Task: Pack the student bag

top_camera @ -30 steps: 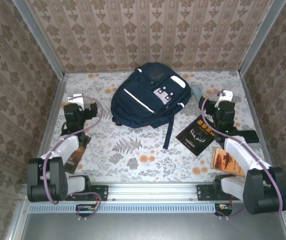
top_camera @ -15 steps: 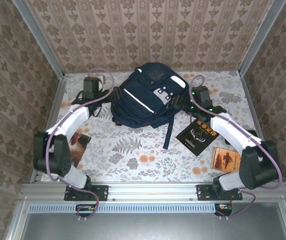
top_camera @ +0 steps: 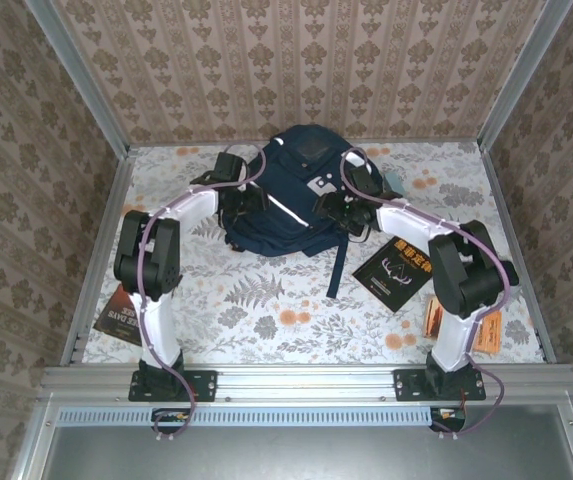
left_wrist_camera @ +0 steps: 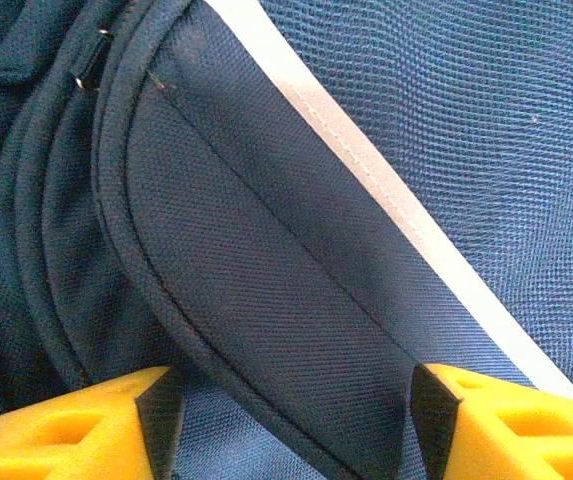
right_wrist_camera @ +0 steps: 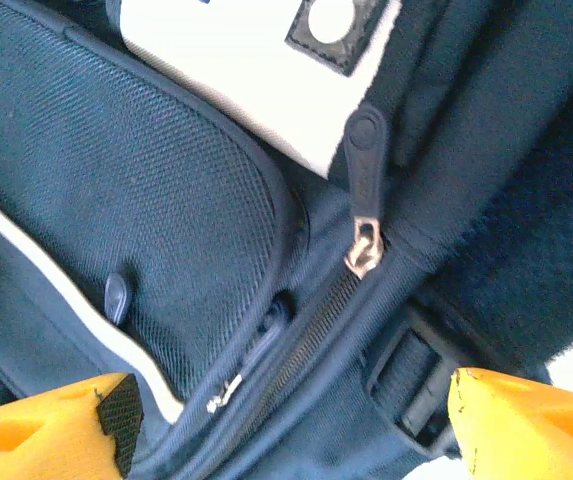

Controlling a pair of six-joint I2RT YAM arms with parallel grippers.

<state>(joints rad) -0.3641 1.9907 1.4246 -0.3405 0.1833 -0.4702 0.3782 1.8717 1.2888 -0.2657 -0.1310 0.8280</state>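
Patterned beige wallpaper [top_camera: 296,70] closes in three sides, and a floral-printed bench [top_camera: 266,310] carries everything, with a metal rail [top_camera: 296,380] along its near edge.

The student bag [top_camera: 278,232] lies towards the far wall, between the two grippers, its zips drawn up as far as can be seen. What it holds cannot be told.

The left gripper [top_camera: 238,197] is at the bag's left flank. In the left wrist view its yellow fingers [left_wrist_camera: 76,425] are spread, with a curved, piped fold of navy fabric [left_wrist_camera: 266,280] lying between them and a white stripe [left_wrist_camera: 386,190] running just beyond. Whether the pads press the cloth cannot be told.

The right gripper [top_camera: 338,207] is against the bag's right side, its jaws also spread. Between them runs a closed zip, whose metal slider [right_wrist_camera: 364,255] and navy pull tab [right_wrist_camera: 366,160] lie just ahead of the fingertips. Further ahead is a grey-white patch [right_wrist_camera: 256,60], with a mesh-textured pocket panel [right_wrist_camera: 146,180] to the left.

A navy strap [top_camera: 338,265] trails from the bag towards the near edge, just near-side of the right gripper.

A black book [top_camera: 396,268] lies flat close by on that gripper's near right, apart from the bag. An orange book [top_camera: 451,320] sits well back beside the right arm's base. A dark book [top_camera: 118,312] lies far back from the left gripper, at the bench's left edge.

Open floral surface stretches across the near middle — between the strap and the rail.
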